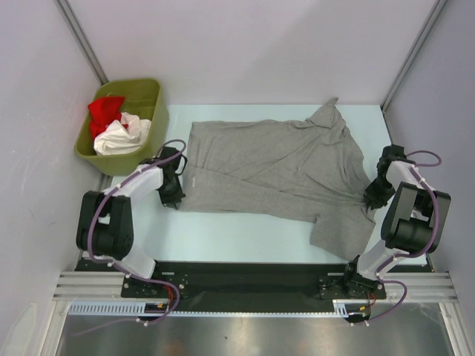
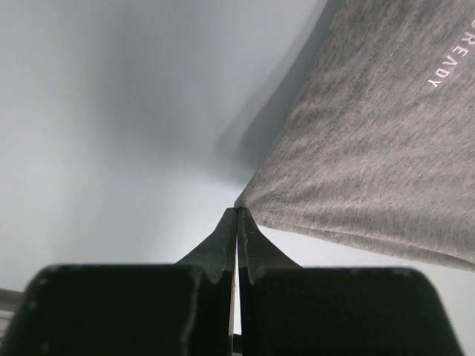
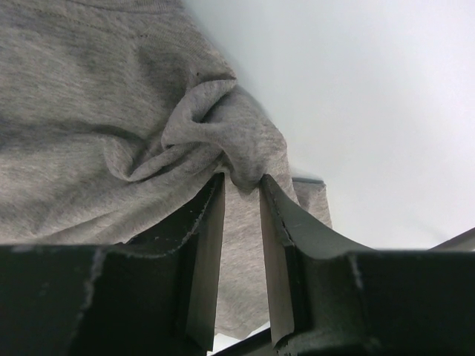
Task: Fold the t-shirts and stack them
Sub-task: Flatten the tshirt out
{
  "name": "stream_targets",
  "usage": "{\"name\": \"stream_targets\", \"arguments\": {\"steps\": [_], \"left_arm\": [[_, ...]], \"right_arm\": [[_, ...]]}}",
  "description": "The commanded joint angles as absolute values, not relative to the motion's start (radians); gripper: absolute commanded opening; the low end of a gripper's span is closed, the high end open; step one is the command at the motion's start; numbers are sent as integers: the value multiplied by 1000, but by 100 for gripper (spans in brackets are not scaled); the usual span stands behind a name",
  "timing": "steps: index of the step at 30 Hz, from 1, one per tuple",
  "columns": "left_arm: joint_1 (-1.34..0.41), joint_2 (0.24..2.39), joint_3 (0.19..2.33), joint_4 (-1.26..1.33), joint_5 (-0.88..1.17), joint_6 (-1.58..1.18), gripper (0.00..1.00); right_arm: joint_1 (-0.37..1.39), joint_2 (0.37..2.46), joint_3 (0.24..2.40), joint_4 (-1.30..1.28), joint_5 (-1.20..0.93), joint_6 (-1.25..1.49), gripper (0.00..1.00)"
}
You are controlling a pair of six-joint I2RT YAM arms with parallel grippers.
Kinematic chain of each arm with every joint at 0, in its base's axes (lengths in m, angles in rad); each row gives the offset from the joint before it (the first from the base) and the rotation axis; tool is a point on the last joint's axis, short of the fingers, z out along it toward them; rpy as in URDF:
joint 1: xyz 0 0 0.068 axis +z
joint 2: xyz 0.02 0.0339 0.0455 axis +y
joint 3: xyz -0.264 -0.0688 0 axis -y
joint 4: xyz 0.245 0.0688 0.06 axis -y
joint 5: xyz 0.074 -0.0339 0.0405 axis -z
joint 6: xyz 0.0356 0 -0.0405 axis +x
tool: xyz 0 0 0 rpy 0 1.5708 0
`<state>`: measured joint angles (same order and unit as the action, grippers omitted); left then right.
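Closing on opposite ends of the same garment, the left gripper (image 2: 237, 212) has its jaws pressed tight together, with the bottom corner of the grey t-shirt (image 1: 267, 167) drawn into their tips. The right gripper (image 3: 241, 182) stands partly open, clamped on a bunched fold of the shirt's cloth near a sleeve. Between the two grippers, the single grey t-shirt lies spread sideways across the pale table (image 1: 223, 230), hem toward the left arm and collar end toward the right. It is mostly flat, with creases running across the body. One sleeve points toward the far edge of the table and the other toward the near edge. Small white lettering (image 2: 447, 70) shows on the cloth near the left gripper. Well apart from the shirt, at the far left corner, sits one olive-green bin (image 1: 152, 111) holding two crumpled shirts, one red t-shirt (image 1: 106, 111) and one white t-shirt (image 1: 122, 137), which touch each other.
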<state>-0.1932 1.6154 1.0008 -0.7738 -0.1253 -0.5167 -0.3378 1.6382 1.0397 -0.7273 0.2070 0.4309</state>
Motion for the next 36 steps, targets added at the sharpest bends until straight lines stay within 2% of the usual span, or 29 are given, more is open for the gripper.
{"name": "stream_targets", "arguments": {"steps": [1, 4, 9, 10, 12, 13, 14, 16, 17, 21, 25, 36], "left_arm": [[-198, 1497, 945, -799, -224, -572, 0], [-196, 1450, 899, -799, -248, -595, 0], [-190, 1512, 910, -799, -233, -597, 2], [-189, 1514, 914, -810, -226, -607, 12], [-175, 1484, 901, -819, -161, -635, 24], [-170, 1464, 894, -825, -147, -647, 38], [-166, 1438, 884, -828, -140, -661, 46], [-144, 1373, 877, -833, -112, -698, 62], [-134, 1359, 871, -825, -92, -728, 64], [-91, 1350, 828, -737, 92, -845, 63], [-87, 1367, 781, -644, 132, -985, 60], [-87, 1404, 764, -630, 29, -1104, 51]], "right_arm": [[-337, 1628, 1031, -723, 199, 420, 31], [-328, 1623, 1020, -723, 198, 419, 31], [-308, 1626, 1025, -726, 199, 414, 31], [-308, 1626, 1028, -729, 198, 413, 31], [-308, 1624, 1029, -732, 198, 413, 30], [-308, 1623, 1029, -730, 199, 413, 31], [-308, 1623, 1028, -732, 198, 413, 31], [-307, 1623, 1028, -733, 196, 413, 31], [-304, 1621, 1028, -733, 193, 411, 31], [-293, 1618, 1023, -741, 184, 417, 31], [-273, 1611, 1009, -739, 179, 420, 31], [-273, 1600, 997, -732, 167, 422, 31]]}}
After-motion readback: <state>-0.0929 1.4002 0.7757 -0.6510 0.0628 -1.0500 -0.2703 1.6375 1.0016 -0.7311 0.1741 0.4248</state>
